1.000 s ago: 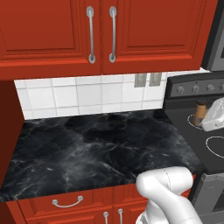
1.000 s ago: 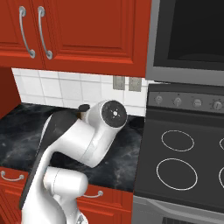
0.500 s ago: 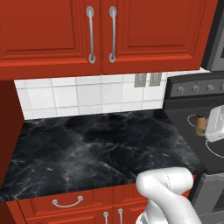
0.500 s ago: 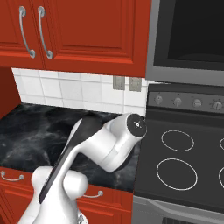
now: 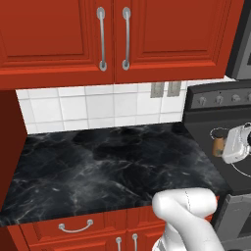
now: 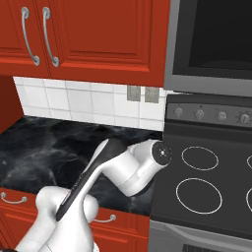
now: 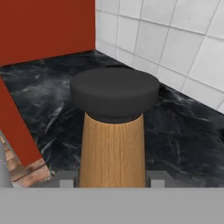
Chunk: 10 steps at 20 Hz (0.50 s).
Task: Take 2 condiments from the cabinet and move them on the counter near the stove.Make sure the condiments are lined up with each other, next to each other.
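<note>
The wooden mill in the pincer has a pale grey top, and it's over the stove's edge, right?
Not quite: the mill in the pincer has a dark cap, as the hand view shows. The rest holds: the left base view has it over the stove's edge.

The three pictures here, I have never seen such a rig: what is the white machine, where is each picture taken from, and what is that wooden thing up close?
The white machine is a robot arm on a driving base, in a rendered kitchen. Two cameras ride on the base behind the arm: one looks from its left, one from its right, over the black marble-look counter and the stove, under the closed red cabinet. The third camera sits on the hand and looks along the gripper. The wooden thing there is a small brown condiment mill with a dark cap, held between the two fingers. In the left base view the mill hangs at the hand, above the stove's edge.
</note>
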{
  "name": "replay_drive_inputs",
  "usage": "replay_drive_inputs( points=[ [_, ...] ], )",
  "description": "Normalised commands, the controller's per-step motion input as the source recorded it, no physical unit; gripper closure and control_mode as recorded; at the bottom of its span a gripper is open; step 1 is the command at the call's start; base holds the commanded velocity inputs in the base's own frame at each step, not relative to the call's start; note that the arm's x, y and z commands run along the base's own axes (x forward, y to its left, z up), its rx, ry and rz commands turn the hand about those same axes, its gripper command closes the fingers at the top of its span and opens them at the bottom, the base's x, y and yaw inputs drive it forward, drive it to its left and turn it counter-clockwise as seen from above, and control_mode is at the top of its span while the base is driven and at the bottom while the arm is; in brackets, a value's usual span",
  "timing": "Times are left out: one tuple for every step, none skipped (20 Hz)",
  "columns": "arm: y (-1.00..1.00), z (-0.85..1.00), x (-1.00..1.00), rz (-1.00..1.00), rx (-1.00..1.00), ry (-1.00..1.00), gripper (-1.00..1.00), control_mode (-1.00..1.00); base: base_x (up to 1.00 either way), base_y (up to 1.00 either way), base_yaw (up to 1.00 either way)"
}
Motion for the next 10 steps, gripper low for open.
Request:
replay_drive_inputs(
  points=[
    [-0.27,-0.06,0.05,0.02,0.12,0.00,1.00,-1.00,0.00,0.00,0.00],
    [-0.31,0.00,0.00,0.01,0.10,0.00,1.00,-1.00,0.00,0.00,0.00],
    [-0.25,-0.02,0.01,0.00,0.07,0.04,1.00,-1.00,0.00,0.00,0.00],
    [-0.25,-0.06,0.04,0.00,0.05,0.02,1.00,-1.00,0.00,0.00,0.00],
    [-0.24,-0.10,0.00,0.01,0.02,0.00,1.00,-1.00,0.00,0.00,0.00],
    [-0.23,-0.16,0.00,0.03,0.00,0.01,1.00,-1.00,0.00,0.00,0.00],
    [-0.18,-0.21,0.04,0.06,0.01,0.01,1.00,-1.00,0.00,0.00,0.00],
    [-0.14,-0.27,0.05,0.09,0.02,0.00,1.00,-1.00,0.00,0.00,0.00],
    [-0.14,-0.29,0.07,0.09,0.03,0.00,1.00,-1.00,0.00,0.00,0.00],
    [-0.13,-0.28,0.08,0.09,0.03,0.00,1.00,-1.00,0.00,0.00,0.00]
  ],
)
